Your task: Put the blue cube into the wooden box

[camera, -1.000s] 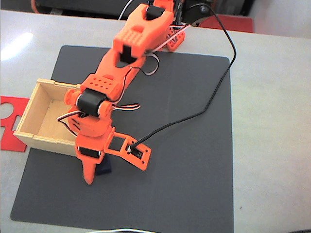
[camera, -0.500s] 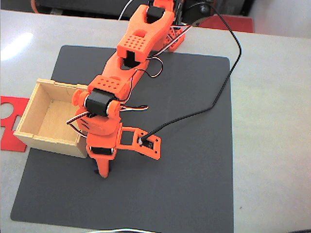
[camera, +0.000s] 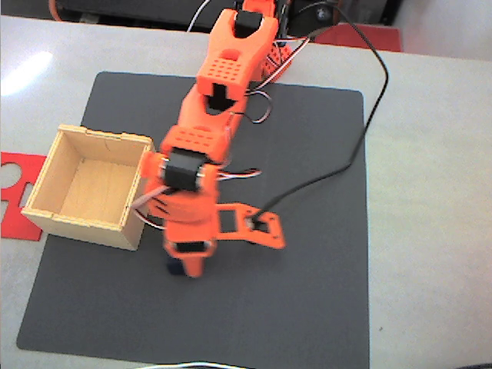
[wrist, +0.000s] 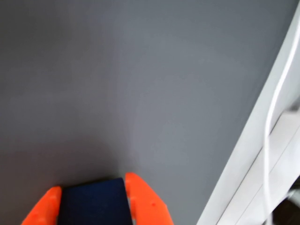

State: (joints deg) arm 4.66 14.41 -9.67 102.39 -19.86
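Note:
In the wrist view the blue cube (wrist: 93,206) sits between my two orange fingers at the bottom edge, and my gripper (wrist: 91,183) is shut on it above the dark grey mat. From the fixed view, the gripper (camera: 184,267) points down just right of the wooden box's near right corner, with a sliver of the blue cube (camera: 174,267) showing at its left side. The wooden box (camera: 77,224) stands open-topped and empty on the mat's left part. I cannot tell whether the cube is off the mat.
A dark grey mat (camera: 307,292) covers the middle of the light table. A flat red cut-out sheet (camera: 11,184) lies left of the box. A black cable (camera: 361,146) runs over the mat from the arm's base to the wrist camera. A white cable (wrist: 274,108) lies off the mat's edge.
The arm has swung to the right in the fixed view, away from over the box. The gripper has turned and closed on the cube, which has shifted slightly right with it.

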